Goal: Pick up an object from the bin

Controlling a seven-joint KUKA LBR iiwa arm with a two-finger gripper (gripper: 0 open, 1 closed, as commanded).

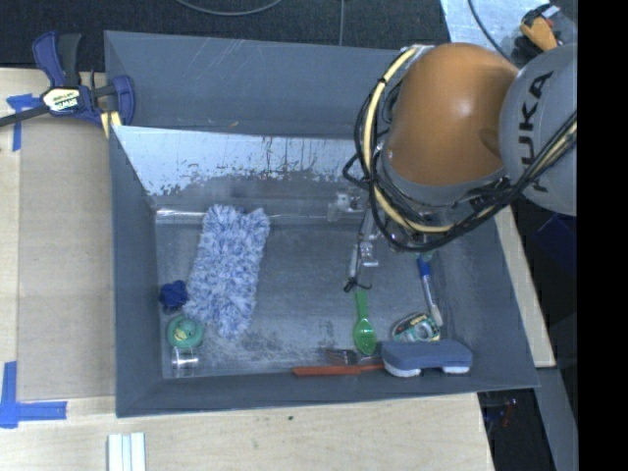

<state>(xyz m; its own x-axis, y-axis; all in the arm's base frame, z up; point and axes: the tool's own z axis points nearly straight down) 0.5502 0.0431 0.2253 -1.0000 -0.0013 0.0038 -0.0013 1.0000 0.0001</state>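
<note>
- Camera view showed the slim metal gripper reaching down from under the arm's rounded orange cover into the right half of the grey metal bin. How far it stood open could not be told, nor whether it had hold of anything.
- Its tip lay just beside the upper end of a small green plastic spoon. The spoon lay on the bin floor right of centre, its bowl toward the wall at the view's bottom. Whether the 2 touched could not be told.
- A thin red stick lay along that bottom wall, just below the spoon's bowl.
- Right of the spoon, a blue and white oblong brush-like thing lay in the bottom right corner. A small tangled green and yellow item sat just above it in the view, and a blue-tipped rod lay above that.
- Well apart to the left, a fluffy blue and white cloth lay stretched on the floor.
- By the cloth's lower left end were 1 small dark blue lump and 1 clear jar with a green lid.
</note>
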